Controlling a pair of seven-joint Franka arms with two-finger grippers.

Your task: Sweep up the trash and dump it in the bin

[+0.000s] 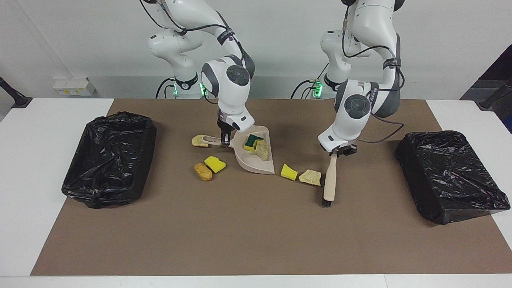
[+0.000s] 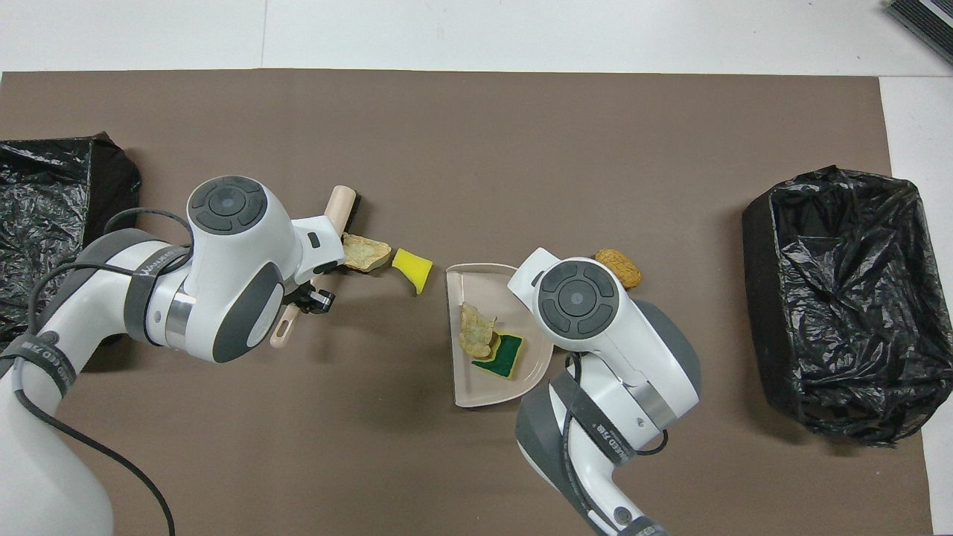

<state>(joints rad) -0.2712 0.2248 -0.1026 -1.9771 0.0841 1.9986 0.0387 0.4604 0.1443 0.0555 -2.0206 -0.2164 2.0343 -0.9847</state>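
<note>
Brown mat (image 1: 256,240): the left gripper (image 1: 339,152) grips the brush (image 1: 329,182), its long axis pointing away from the robots, just beside 2 scraps (image 1: 310,177); they lie between it and the dustpan (image 1: 254,160), held by the right gripper (image 1: 225,141).

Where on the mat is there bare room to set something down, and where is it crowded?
Bare: the wide strip of brown mat farthest from the robots, between the two black bins. Crowded: mid-mat around the dustpan held by the right pincer, the loose scraps and the brush in the left pincer.
</note>
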